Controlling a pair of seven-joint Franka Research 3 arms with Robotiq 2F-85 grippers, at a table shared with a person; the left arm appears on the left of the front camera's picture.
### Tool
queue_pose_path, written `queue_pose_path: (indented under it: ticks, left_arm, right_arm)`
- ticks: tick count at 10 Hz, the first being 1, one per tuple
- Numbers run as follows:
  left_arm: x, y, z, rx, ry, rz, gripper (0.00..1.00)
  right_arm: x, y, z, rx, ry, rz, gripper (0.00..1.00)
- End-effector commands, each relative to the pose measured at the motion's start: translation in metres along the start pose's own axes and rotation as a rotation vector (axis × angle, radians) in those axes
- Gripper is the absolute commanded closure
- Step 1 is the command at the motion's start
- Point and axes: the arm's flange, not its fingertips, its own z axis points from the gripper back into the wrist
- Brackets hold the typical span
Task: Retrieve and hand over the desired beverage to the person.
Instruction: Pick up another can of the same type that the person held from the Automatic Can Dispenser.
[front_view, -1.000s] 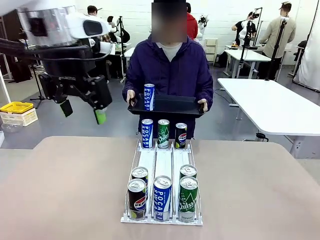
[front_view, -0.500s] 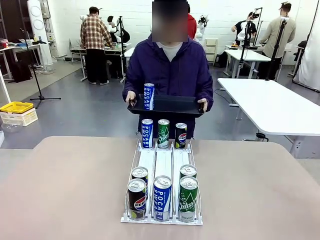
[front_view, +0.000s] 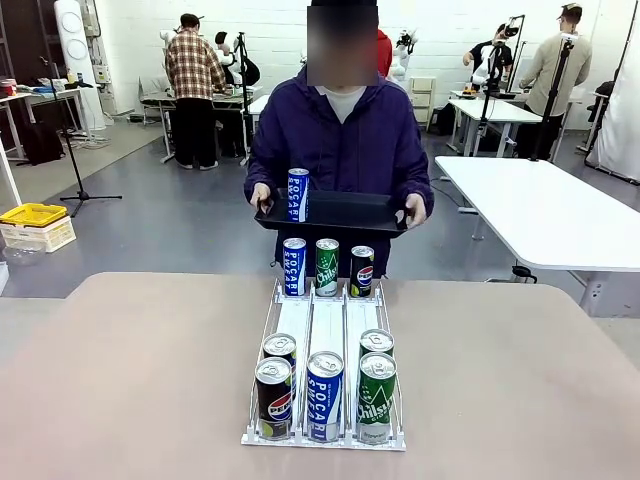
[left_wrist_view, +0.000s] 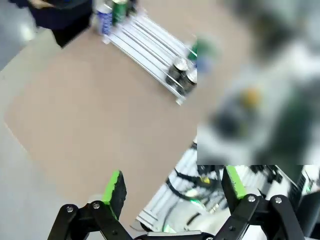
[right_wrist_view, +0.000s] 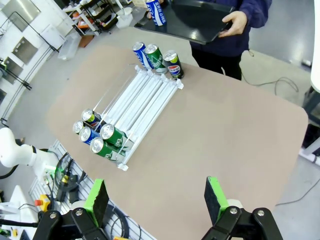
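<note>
While the person (front_view: 340, 140) holds a tray (front_view: 345, 212) with a blue can (front_view: 298, 194) past the worktop (front_view: 130, 380) in the front view, the wrist views show the left gripper (left_wrist_view: 174, 184) and right gripper (right_wrist_view: 156, 196) aloft, jaws spread wide, empty.

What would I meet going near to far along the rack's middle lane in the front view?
Blue Pocari can → bare white lane → green Chilsung can → black tray → the person holding it.
</note>
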Motion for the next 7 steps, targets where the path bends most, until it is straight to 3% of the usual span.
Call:
queue_pose_path:
  ticks: [1,3,4,7]
  left_arm:
    - [0.000,-0.012,-0.020,0.047,-0.064,0.033,0.00]
    - [0.000,-0.013,-0.023,0.051,-0.089,0.057,0.00]
    - [0.001,0.000,-0.011,0.045,-0.047,0.022,0.00]
    - [0.001,0.000,-0.011,0.045,-0.047,0.022,0.00]
  right_arm:
    - [0.001,0.000,-0.001,0.024,-0.010,0.008,0.00]
    - [0.001,0.000,-0.001,0.024,-0.010,0.008,0.00]
    - [0.001,0.000,-0.001,0.024,-0.010,0.008,0.00]
    - [0.001,0.000,-0.001,0.024,-0.010,0.008,0.00]
